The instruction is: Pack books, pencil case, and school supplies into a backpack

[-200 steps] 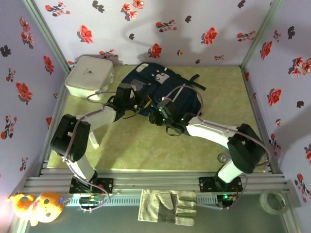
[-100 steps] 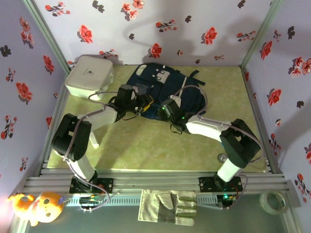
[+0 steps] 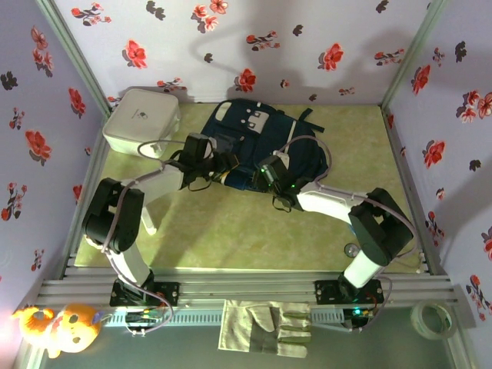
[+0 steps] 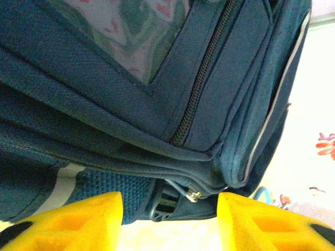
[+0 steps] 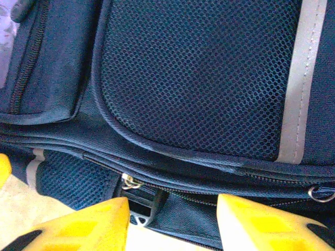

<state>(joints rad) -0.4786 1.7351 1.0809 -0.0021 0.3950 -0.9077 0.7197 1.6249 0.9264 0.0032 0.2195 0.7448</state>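
The large navy-blue fabric backpack [image 3: 265, 142] lies flat on the green table [image 3: 223, 231], far centre, its near edge facing both arms. The left jaws and right jaws stand wide open, empty; a metal zip pull [image 4: 192, 196] sits just ahead, centred between the left pair, probably the better placed

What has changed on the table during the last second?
The right arm kept its open jaws at the near edge of the backpack. No grasp or release is visible. The left arm, backpack and white box stayed nearly in place.
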